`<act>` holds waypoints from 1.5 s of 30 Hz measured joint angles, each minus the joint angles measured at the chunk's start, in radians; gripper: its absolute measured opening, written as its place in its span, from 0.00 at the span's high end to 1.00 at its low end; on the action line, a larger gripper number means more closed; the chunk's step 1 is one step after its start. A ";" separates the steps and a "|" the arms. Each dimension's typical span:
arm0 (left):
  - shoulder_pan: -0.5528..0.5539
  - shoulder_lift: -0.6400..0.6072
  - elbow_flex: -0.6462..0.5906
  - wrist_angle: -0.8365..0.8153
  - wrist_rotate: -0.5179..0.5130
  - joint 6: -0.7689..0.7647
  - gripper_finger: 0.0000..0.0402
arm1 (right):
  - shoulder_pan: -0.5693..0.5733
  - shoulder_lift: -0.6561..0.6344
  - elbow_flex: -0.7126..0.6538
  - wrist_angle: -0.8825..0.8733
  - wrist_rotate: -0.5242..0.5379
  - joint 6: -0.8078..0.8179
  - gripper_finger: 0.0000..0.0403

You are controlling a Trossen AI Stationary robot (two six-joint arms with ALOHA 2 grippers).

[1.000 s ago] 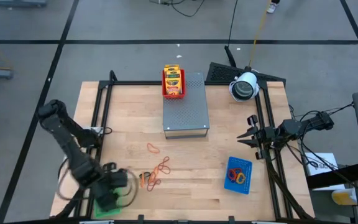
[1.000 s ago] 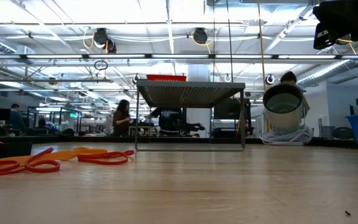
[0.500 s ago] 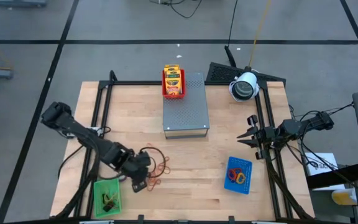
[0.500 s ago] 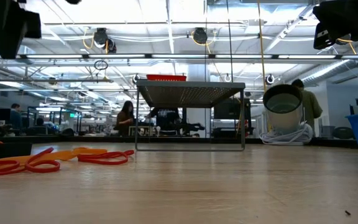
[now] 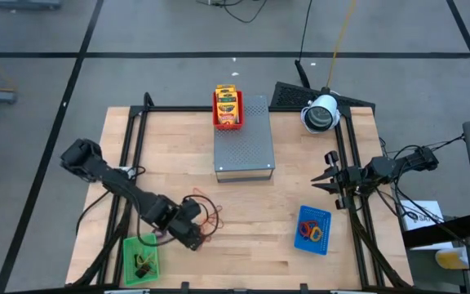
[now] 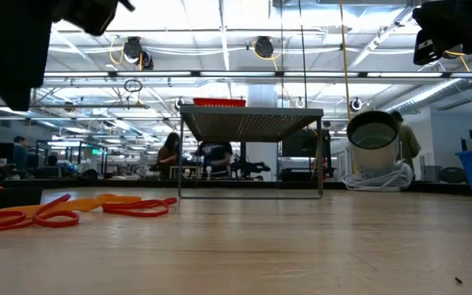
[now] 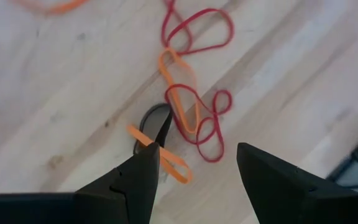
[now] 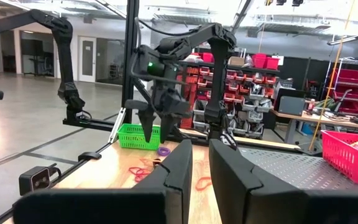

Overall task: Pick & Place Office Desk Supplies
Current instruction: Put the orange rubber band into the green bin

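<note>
A tangle of red and orange rubber bands (image 5: 210, 217) (image 7: 194, 112) lies flat on the wooden table, near its front left. A small dark clip-like piece (image 7: 151, 119) lies among them. My left gripper (image 5: 196, 237) (image 7: 197, 155) hovers open just above this tangle, pointing steeply down, with nothing between its fingers. Yellow-and-green crayon packets (image 5: 228, 103) sit in a red tray on the grey box. My right gripper (image 5: 326, 178) (image 8: 196, 155) waits at the table's right edge, its fingers a narrow gap apart and holding nothing.
A green tray (image 5: 129, 245) with dark pieces stands at the near left corner. A blue tray (image 5: 325, 214) with bands stands near right. The grey perforated box (image 5: 245, 147) stands at the far middle, a white lamp-like thing (image 5: 320, 114) at the far right. People show in the room beyond.
My left gripper has swung from above the green tray toward the table's right and slightly far, sinking a little, and now hangs over the rubber bands. It has rolled about its own axis on the way. Its fingers stayed open. The rubber bands have not moved.
</note>
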 joint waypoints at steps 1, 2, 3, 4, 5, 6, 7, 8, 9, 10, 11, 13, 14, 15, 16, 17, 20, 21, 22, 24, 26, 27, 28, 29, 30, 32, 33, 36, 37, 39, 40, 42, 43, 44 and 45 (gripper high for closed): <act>-0.002 0.009 0.000 -0.001 0.000 -0.029 0.44 | 0.000 0.000 0.000 0.000 0.000 0.000 0.89; -0.002 0.018 0.000 0.001 0.009 -0.056 0.44 | 0.000 0.000 0.000 0.000 0.000 0.000 0.89; -0.002 0.029 0.000 0.006 0.017 -0.081 0.44 | 0.000 0.000 0.000 0.000 0.000 0.000 0.89; -0.002 0.043 0.000 0.011 0.030 -0.105 0.44 | 0.000 0.000 0.000 0.000 0.000 0.000 0.89; -0.002 0.057 0.000 0.016 0.041 -0.132 0.44 | 0.000 0.000 0.000 0.000 0.000 0.000 0.89; -0.002 0.069 -0.001 0.025 0.047 -0.157 0.44 | 0.000 0.000 0.000 0.000 0.000 0.000 0.89; -0.003 0.079 -0.001 0.036 0.053 -0.184 0.44 | 0.000 0.000 0.000 0.000 0.000 0.000 0.89; -0.006 0.083 -0.001 0.043 0.056 -0.214 0.44 | 0.000 0.000 0.000 0.000 0.000 0.000 0.89; -0.010 0.087 -0.001 0.047 0.055 -0.244 0.44 | 0.000 0.000 0.000 0.000 0.000 0.000 0.89; -0.014 0.090 -0.001 0.053 0.055 -0.272 0.44 | 0.000 0.000 0.000 0.000 0.000 0.000 0.89; -0.018 0.094 -0.001 0.057 0.055 -0.298 0.44 | 0.000 0.000 0.000 0.000 0.000 0.000 0.89; -0.029 0.099 -0.001 0.061 0.054 -0.344 0.44 | 0.000 0.000 0.000 0.000 0.000 0.000 0.89; -0.033 0.102 -0.001 0.062 0.054 -0.365 0.44 | 0.000 0.000 0.000 0.000 0.000 0.000 0.89; -0.037 0.105 -0.001 0.064 0.054 -0.386 0.44 | 0.000 0.000 0.000 0.000 0.000 0.000 0.89; -0.040 0.110 -0.001 0.064 0.057 -0.406 0.44 | 0.000 0.000 0.000 0.000 0.000 0.000 0.89; -0.044 0.116 -0.001 0.063 0.059 -0.424 0.44 | 0.000 0.000 0.000 0.000 0.000 0.000 0.89; -0.047 0.134 -0.001 0.064 0.073 -0.463 0.44 | 0.000 0.000 0.000 0.000 0.000 0.000 0.89; -0.048 0.138 -0.001 0.064 0.076 -0.469 0.44 | 0.000 0.000 0.000 0.000 0.000 0.000 0.89; -0.047 0.142 -0.001 0.064 0.085 -0.472 0.44 | 0.000 0.000 0.000 0.000 0.000 0.000 0.89; -0.047 0.146 -0.001 0.059 0.089 -0.476 0.44 | 0.000 0.000 0.000 0.000 0.000 0.000 0.89; -0.047 0.145 -0.001 0.054 0.088 -0.485 0.44 | 0.000 0.000 0.000 0.000 0.000 0.000 0.89; -0.047 0.145 -0.001 0.049 0.086 -0.494 0.44 | 0.000 0.000 0.000 0.000 0.000 0.000 0.89; -0.047 0.145 -0.001 0.039 0.084 -0.500 0.44 | 0.000 0.000 0.000 0.000 0.000 0.000 0.89; -0.047 0.145 -0.001 0.030 0.084 -0.506 0.44 | 0.000 0.000 0.000 0.000 0.000 0.000 0.89; -0.047 0.145 -0.001 0.023 0.083 -0.508 0.44 | 0.000 0.000 0.000 0.000 0.000 0.000 0.89; -0.047 0.145 -0.001 0.017 0.080 -0.512 0.44 | 0.000 0.000 0.000 0.000 0.000 0.000 0.89; -0.047 0.145 -0.001 0.015 0.076 -0.512 0.44 | 0.000 0.000 0.000 0.000 0.000 0.000 0.89; -0.047 0.145 -0.001 0.003 0.062 -0.516 0.44 | 0.000 0.000 0.000 0.000 0.000 0.000 0.89; -0.047 0.145 -0.001 -0.001 0.062 -0.517 0.44 | 0.000 0.000 0.000 0.000 0.000 0.000 0.89; -0.047 0.156 0.000 -0.002 0.063 -0.518 0.44 | 0.000 0.000 0.000 0.000 0.000 0.000 0.89; -0.047 0.160 -0.001 -0.005 0.064 -0.522 0.44 | 0.000 0.000 0.000 0.000 0.000 0.000 0.89; -0.047 0.173 0.000 -0.002 0.072 -0.521 0.44 | 0.000 0.000 0.000 0.000 0.000 0.000 0.89; -0.047 0.177 0.000 0.002 0.080 -0.521 0.44 | 0.000 0.000 0.000 0.000 0.000 0.000 0.89; -0.048 0.180 -0.001 0.002 0.081 -0.521 0.44 | 0.000 0.000 0.000 0.000 0.000 0.000 0.89; -0.048 0.184 -0.001 0.003 0.081 -0.521 0.44 | 0.000 0.000 0.000 0.000 0.000 0.000 0.89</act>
